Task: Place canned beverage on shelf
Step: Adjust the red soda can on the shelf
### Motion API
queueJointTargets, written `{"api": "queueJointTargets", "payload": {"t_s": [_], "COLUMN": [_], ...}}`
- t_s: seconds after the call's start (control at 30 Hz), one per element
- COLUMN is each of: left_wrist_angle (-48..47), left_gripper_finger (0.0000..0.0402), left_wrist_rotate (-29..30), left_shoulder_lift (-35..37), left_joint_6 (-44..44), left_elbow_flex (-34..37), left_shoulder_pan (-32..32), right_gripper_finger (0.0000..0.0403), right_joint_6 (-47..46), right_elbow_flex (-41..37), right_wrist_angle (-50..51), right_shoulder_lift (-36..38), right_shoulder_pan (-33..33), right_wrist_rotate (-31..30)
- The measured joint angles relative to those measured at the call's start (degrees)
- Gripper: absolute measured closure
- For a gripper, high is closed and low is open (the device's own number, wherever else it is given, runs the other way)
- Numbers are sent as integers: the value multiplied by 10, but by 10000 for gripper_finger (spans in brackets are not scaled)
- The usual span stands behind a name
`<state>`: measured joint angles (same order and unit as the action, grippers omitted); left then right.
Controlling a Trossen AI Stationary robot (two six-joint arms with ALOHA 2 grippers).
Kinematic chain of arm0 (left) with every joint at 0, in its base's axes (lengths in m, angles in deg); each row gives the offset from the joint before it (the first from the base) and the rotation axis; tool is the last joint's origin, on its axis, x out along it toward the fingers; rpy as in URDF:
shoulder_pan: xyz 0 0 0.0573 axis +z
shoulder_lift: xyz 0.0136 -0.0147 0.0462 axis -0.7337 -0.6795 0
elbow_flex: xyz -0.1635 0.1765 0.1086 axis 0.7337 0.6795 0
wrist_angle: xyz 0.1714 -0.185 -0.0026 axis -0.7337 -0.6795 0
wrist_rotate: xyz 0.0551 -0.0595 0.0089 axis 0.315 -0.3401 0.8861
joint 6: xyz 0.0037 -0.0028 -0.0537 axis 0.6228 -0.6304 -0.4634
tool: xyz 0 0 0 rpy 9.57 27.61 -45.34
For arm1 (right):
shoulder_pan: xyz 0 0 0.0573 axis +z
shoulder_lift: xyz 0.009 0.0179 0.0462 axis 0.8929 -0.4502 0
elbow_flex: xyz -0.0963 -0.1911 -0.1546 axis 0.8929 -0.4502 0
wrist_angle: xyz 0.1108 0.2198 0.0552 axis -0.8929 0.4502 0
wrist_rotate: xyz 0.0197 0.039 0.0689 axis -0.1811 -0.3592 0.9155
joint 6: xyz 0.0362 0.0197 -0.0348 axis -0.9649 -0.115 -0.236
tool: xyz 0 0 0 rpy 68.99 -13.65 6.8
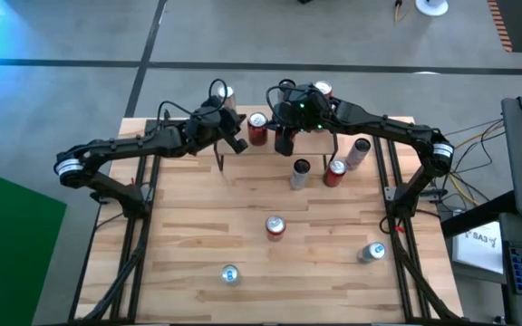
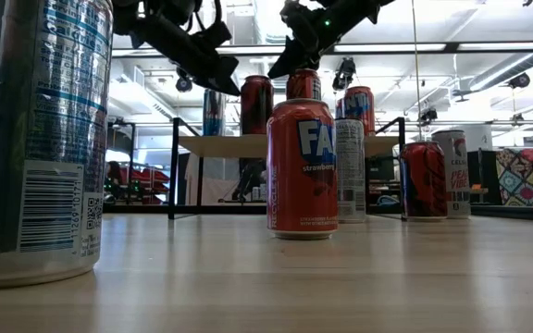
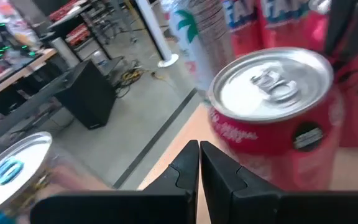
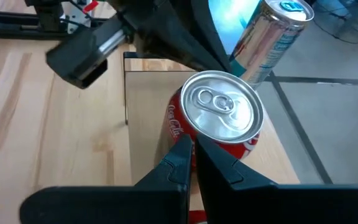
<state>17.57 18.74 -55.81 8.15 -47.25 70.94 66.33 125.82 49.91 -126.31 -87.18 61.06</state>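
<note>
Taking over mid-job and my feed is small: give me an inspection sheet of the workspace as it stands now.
Surface: slatted wooden table, bare between the cans.
Job's things: shelf at the far edge; on it a red cola can, a silver can and another can.
Clutter: loose cans on the table, among them a red can at mid table and a blue-and-silver can at the near edge.
Grippers: left gripper shut, holding nothing, beside the cola can; right gripper shut, holding nothing, over the shelf.
Cables: bundle on the floor off the table's right side.
Surroundings: grey floor; no person seen.
</note>
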Motion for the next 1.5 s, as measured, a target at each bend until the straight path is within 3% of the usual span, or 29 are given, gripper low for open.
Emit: {"api": "queueJointTargets", "payload": {"t_s": [0.13,0.7,0.9,1.07,1.5], "left_wrist_angle": [-2,-94,-67,0,37], "left_gripper_finger": [402,402,402,402,402], "left_wrist_rotate": [-30,-30,11,12,5], "left_shoulder_lift": [0,47,50,41,0], "left_joint_6": [0,-19,-7,18,37], "left_elbow_flex": [0,0,0,0,0], "left_shoulder_pan": [-1,-21,-17,-9,1], "right_gripper_finger": [390,390,390,390,390], "right_joint_6": [10,35,32,11,-7], "right_elbow_flex": [0,0,8,12,7], "right_wrist_angle": [0,-1,3,13,18], "right_shoulder_lift": [0,0,8,14,0], "right_shoulder_pan": [-1,-1,-1,-1,0], "right_wrist_rotate": [-11,-27,-27,-26,0]}}
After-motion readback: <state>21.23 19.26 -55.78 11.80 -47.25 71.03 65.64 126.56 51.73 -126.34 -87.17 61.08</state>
